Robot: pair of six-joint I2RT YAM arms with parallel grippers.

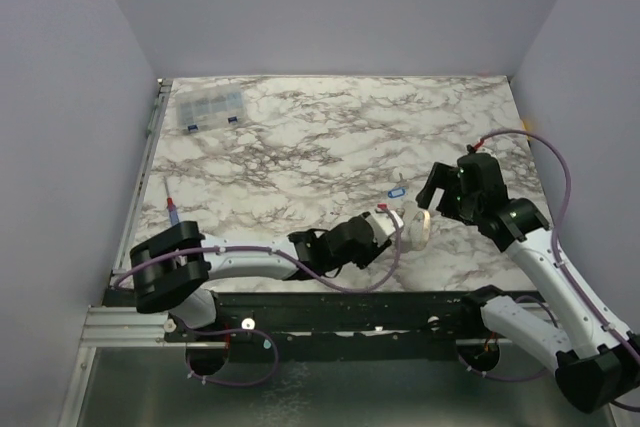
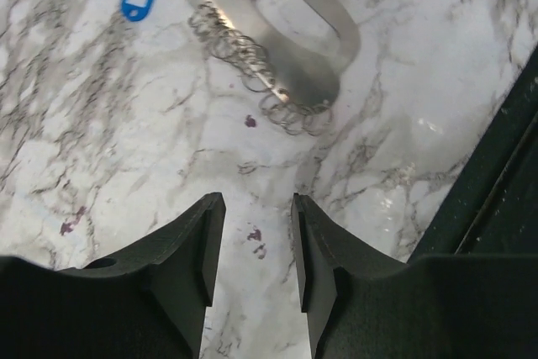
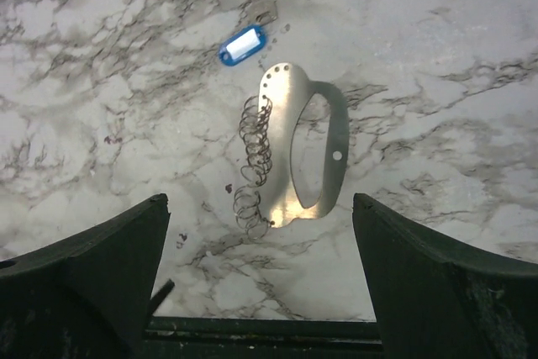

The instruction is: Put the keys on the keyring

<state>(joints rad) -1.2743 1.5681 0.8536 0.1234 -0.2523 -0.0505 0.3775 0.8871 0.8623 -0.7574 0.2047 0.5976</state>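
Nearest to you, a black rail [image 1: 330, 305] runs along the near edge of the table [image 1: 300, 147], and both arms reach over it. Your left gripper [image 2: 255, 233] stands partly open, low over the marble. Its jaws hold nothing, and a strip of bare marble lies between it and the keyring [image 2: 290, 35]. Your right gripper [image 3: 261, 241] is spread wide over the same place and is also empty. The keyring is a flat loop of pale metal with an oval opening. It lies flat, right of the middle and not far from the near edge, with many thin wire rings [image 3: 255, 157] overlapping along one long side. Just beyond it lies a small blue tag [image 3: 242, 44] with a white label, and a grey key [image 3: 259, 2] touches the tag. Farther back the marble is open up to the pale walls. A thin pen-like tool [image 1: 172, 205] lies by the left edge, and a clear plastic box [image 1: 210, 109] with compartments sits in the far left corner.
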